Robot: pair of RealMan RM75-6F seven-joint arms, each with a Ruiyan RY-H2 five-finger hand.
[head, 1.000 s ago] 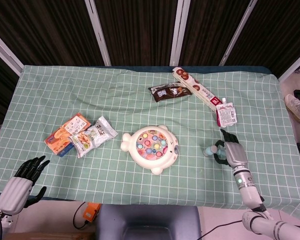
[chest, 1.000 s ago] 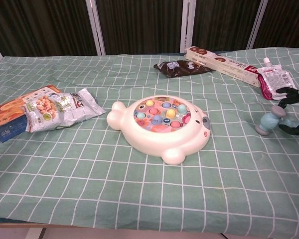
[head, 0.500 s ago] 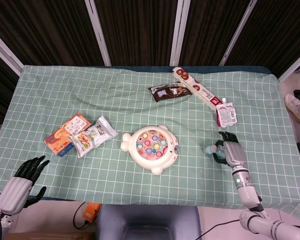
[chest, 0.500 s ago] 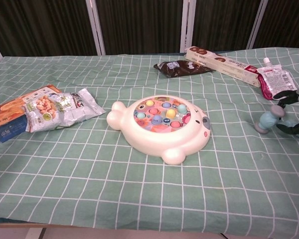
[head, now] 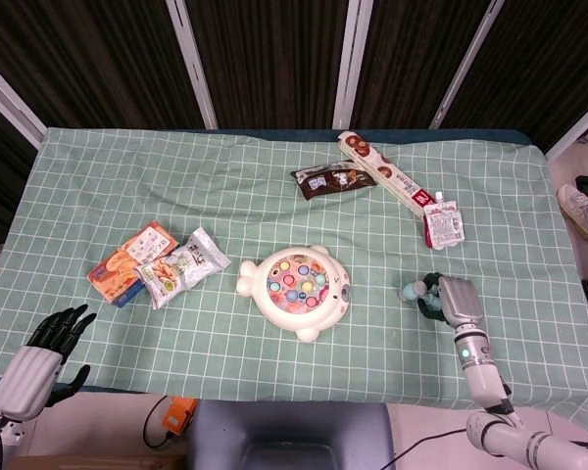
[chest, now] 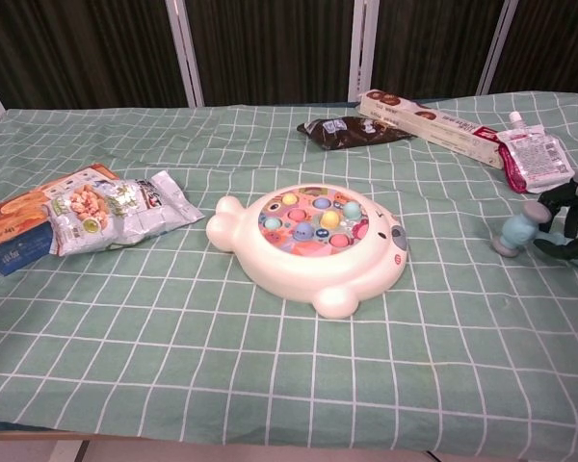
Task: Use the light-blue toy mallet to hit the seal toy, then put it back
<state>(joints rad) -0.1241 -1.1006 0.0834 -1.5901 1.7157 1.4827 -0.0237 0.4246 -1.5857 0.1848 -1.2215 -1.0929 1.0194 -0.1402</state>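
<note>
Chest view: right hand (chest: 570,219) at right edge, fingers curled around mallet (chest: 513,234) handle, head pointing left toward seal toy (chest: 310,244); grip looks closed, not lifted.

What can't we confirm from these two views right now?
- Light-blue toy mallet: handle covered by the right hand in both views, so grip firmness is unclear.
- Right hand: cut off by the chest view's right edge.
- Left hand: absent from chest view.
- White seal-shaped peg toy: pegs too small to read.
</note>
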